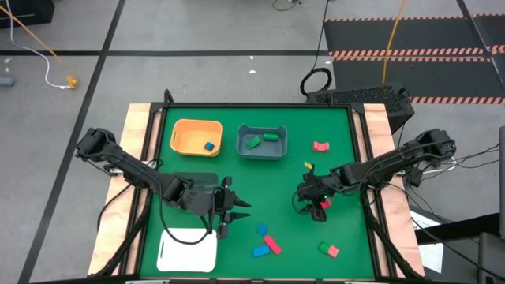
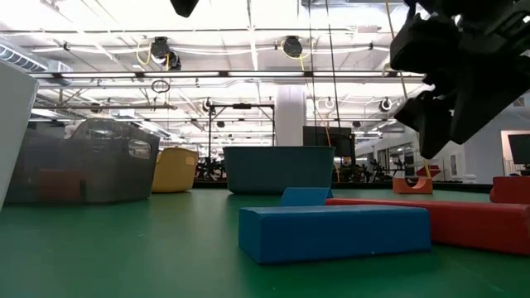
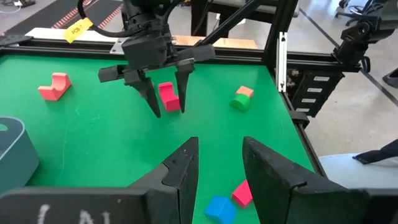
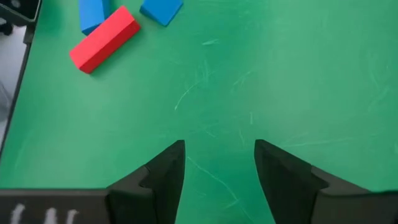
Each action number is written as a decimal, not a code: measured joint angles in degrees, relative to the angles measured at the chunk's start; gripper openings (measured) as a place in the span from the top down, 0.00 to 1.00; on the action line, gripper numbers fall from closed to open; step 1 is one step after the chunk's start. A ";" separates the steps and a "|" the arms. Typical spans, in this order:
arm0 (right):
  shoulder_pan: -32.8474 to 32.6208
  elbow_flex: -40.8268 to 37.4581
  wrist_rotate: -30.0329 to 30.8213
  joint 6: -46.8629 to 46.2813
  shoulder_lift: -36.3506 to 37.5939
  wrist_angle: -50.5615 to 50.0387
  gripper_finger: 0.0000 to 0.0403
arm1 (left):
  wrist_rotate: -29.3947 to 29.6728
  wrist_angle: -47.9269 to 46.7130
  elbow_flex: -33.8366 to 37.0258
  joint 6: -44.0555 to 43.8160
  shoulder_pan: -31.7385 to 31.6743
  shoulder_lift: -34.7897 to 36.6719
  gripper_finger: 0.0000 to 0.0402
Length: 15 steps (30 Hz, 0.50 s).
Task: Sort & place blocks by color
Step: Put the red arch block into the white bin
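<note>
A blue bar point(image 2: 334, 232) lies nearest, red bar point(image 2: 439, 219) behind. Right gripper point(image 1: 314, 203) hangs open over bare mat, not gripping; left gripper point(image 1: 230, 211) open, empty. Bins: one blue block point(image 1: 209, 146), two green point(image 1: 261, 140)

Table top point(image 1: 260, 173): green mat, matt, finely scratched in pale lines, seen close in the right wrist view; pale bare wood strips along its left and right edges.
Blocks point(image 4: 104, 39): smooth, matt, solid-coloured, plastic or painted wood, cannot tell which.
Orange bin point(image 1: 196, 136) and grey bin point(image 1: 262, 142): smooth moulded plastic, slight sheen.
White tray point(image 1: 188, 250), near left corner: smooth plastic.
Fingers point(image 3: 179, 180): dark matt plastic.
Frame point(image 3: 281, 53): black metal.
</note>
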<state>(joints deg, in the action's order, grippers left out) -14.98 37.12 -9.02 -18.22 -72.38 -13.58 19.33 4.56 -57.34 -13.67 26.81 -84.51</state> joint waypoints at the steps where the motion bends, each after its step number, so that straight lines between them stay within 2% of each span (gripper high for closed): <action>1: 0.00 0.00 0.00 0.77 -0.02 0.00 0.51 | 0.00 0.02 0.00 0.00 0.00 0.00 0.69; 7: -0.13 0.00 -2.22 0.98 0.00 -0.83 0.41 | 2.21 0.06 0.00 -0.13 0.00 0.00 0.69; 15: -4.37 0.00 -2.76 2.76 0.00 -10.72 0.40 | 3.13 0.04 0.00 -0.13 0.00 0.00 0.69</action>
<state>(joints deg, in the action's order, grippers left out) -19.35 37.12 -11.78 -15.46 -72.39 -24.30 22.46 4.60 -57.34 -13.80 26.81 -84.51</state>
